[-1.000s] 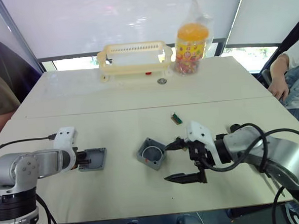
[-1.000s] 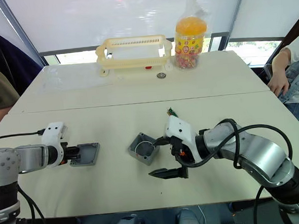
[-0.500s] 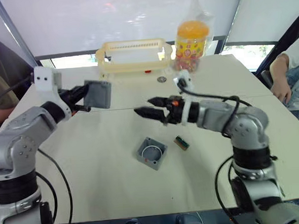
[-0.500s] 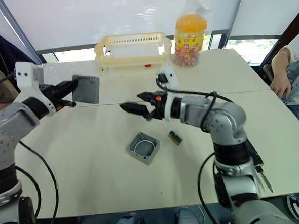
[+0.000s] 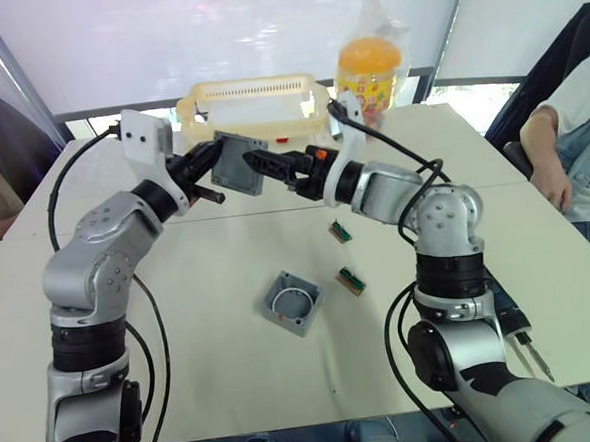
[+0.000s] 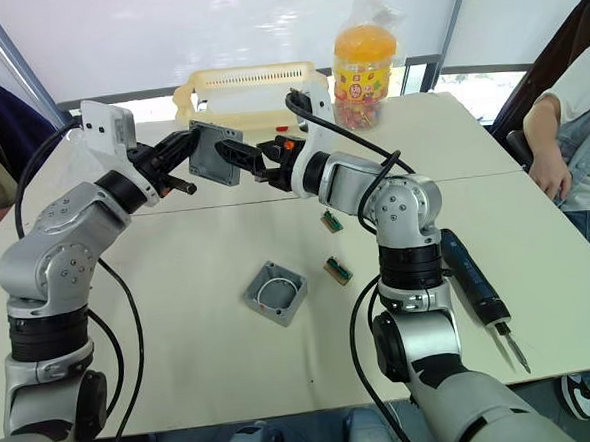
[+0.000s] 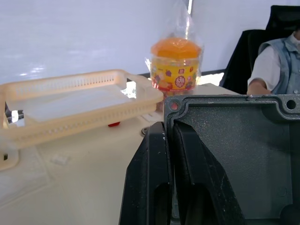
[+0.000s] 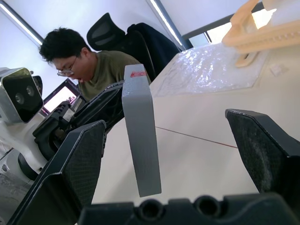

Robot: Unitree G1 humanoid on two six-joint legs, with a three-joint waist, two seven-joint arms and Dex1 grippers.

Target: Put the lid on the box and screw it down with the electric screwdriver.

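My left gripper [image 6: 184, 166] is shut on the lid [image 6: 216, 158], a flat grey plate held upright in the air above the far half of the table. In the left wrist view both fingers [image 7: 150, 178] pinch the edge of the lid [image 7: 234, 150]. My right gripper [image 5: 264, 166] is open and faces the lid from the other side. In the right wrist view the lid [image 8: 140, 140] stands edge-on between the spread fingers [image 8: 75, 168], apart from both. The grey box [image 5: 292, 303] sits open side up on the table below. The electric screwdriver [image 6: 474, 285] lies at the table's right side.
Two small green-brown pieces [image 5: 340, 231] [image 5: 352, 281] lie right of the box. A cream slotted tray [image 5: 257, 98] and an orange candy jar [image 5: 361, 72] stand at the back. One person [image 5: 570, 134] sits at the right edge, another person [image 8: 89, 65] at the left.
The left gripper lifted the lid off the table and carried it up and toward the centre. The right gripper rose from beside the box and closed in on the lid, still open.
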